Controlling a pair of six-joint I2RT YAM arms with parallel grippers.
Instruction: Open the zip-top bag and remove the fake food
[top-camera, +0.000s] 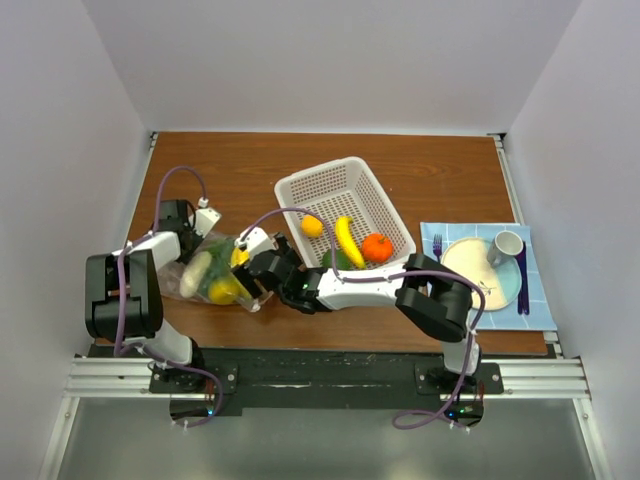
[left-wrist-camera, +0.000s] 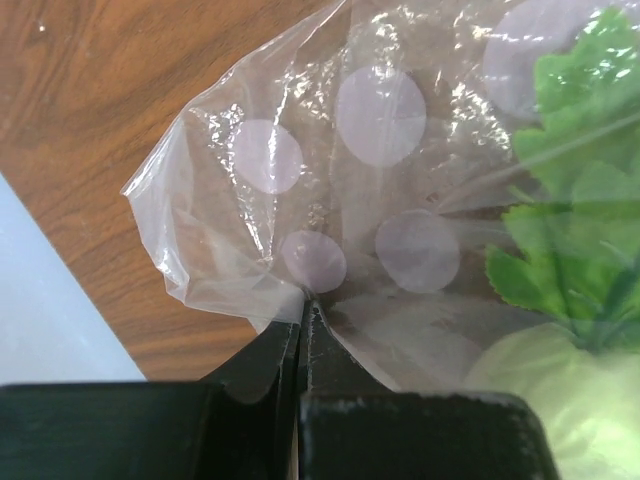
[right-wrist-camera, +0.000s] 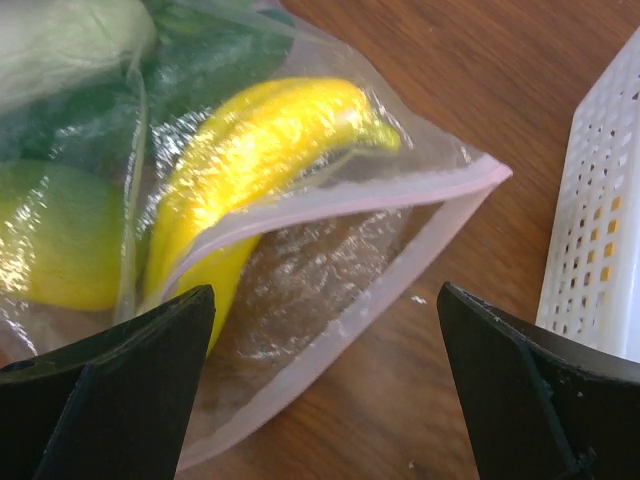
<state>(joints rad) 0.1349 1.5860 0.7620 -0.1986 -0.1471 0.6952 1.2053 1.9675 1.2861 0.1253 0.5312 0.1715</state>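
Shows a clear crinkly zip-top bag (right-wrist-camera: 300, 290), mouth open, yellow banana (right-wrist-camera: 260, 140) inside. Shows left pincer (left-wrist-camera: 303, 310) clamped on it, right pincer (right-wrist-camera: 325, 292) apart.

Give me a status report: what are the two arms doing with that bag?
Left tool shut on zip-top bag edge. Right tool open at its mouth. Banana inside. White basket close beside.

Wooden table (top-camera: 230, 165), white basket (top-camera: 296, 192), dishes on a blue mat (top-camera: 540, 305).
Basket just right of the right gripper (top-camera: 252, 272), slightly beyond; mat well off to its right, bearing beige plate (top-camera: 462, 262), pale cup (top-camera: 507, 246) on the plate, purple fork (top-camera: 437, 250) alongside.
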